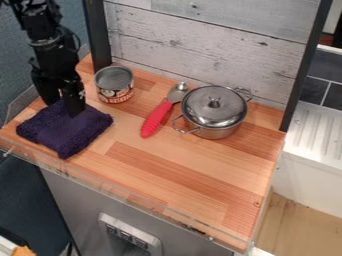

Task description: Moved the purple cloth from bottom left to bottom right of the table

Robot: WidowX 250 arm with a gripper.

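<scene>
Tool: the black two-finger gripper [63, 109] is seen over the far part of the purple cloth, pointed downward. Its two fingers are spread well apart, with dark purple fabric visible between them; whether any of the fabric is pinched cannot be told.
Purple cloth: the dark purple folded washcloth [70, 132] is laid near the near left corner of the tabletop [184, 177], close to both the left edge and the near edge. It is turned at a slant, with one of its corners pointed toward the near edge. Its pile looks thick and rough.
Can: a metal can [115, 85] with a printed label is stood upright near the far left corner, beyond the cloth and apart from it.
Utensil: a red-handled utensil [156, 118] with a metal head is set between the can and the pot. Its handle is directed toward the near edge, and its head is placed just beside the pot.
Pot: a shiny lidded pot [214, 111] is stood near the far edge, toward the right. It is fitted with two wire loop handles, and its lid is topped by a small knob.
Surround: the far edge is backed by a pale plank panel [207, 35], framed by dark uprights.
</scene>
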